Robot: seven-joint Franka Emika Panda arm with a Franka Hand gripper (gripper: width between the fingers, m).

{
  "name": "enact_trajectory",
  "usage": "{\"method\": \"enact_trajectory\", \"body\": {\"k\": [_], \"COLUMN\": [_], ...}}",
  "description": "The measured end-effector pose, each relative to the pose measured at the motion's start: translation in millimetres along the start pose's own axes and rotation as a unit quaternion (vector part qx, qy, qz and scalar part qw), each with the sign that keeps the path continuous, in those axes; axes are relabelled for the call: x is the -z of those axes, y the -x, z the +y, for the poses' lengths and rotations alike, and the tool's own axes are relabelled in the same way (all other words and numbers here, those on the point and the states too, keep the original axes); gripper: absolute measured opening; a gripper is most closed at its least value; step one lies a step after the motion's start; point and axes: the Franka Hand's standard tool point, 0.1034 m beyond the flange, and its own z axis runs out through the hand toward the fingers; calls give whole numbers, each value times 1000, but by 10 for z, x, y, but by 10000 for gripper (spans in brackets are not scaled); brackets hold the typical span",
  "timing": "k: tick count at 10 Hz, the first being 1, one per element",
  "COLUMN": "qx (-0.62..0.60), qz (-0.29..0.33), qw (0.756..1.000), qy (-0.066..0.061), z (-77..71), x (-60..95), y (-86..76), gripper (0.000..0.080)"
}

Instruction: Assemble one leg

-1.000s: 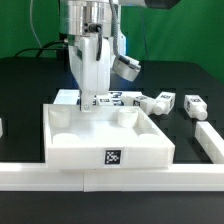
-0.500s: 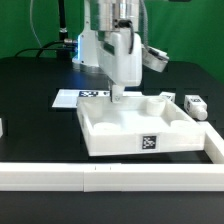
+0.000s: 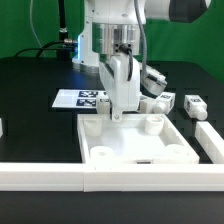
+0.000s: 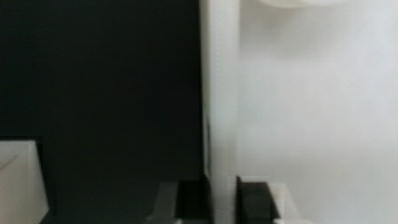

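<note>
Marker board [image 3: 78, 98] lies flat on the tabletop [image 3: 30, 120] at the exterior view's left. At centre the fingers [image 4: 185, 203] pinch the panel [image 3: 135, 150] by its far rim. To their right the legs [image 3: 165, 102] lie loose, clear of the fingers.

We logged a black table [image 3: 30, 120] bearing the marker board [image 3: 80, 98], a white panel [image 3: 135, 150], several legs [image 3: 195, 107] and a white front rail [image 3: 50, 177].

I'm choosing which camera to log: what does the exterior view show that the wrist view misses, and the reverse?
Only exterior: the marker board, most of the loose legs beyond the panel, the white rail in front. Only wrist: fingertips straddling the panel's edge, close up. Both: the gripper on the white panel, a round socket, the black table.
</note>
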Motion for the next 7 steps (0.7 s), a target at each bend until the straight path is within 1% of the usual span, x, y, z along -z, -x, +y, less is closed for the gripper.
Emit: {"method": "enact_trajectory", "body": {"k": [1, 2, 3, 4, 5, 7], "qx": [-4, -26, -48, -56, -60, -61], "qz": [0, -4, -10, -16, -19, -18], "qw": [1000, 1000, 999, 998, 997, 997], "qy": [2, 6, 13, 24, 34, 38], "z": [-15, -53, -94, -113, -120, -119], "x": [-28, -26, -29, -32, -34, -33], "y": [30, 119, 268, 400, 450, 456], "gripper": [52, 52, 52, 54, 54, 54]}}
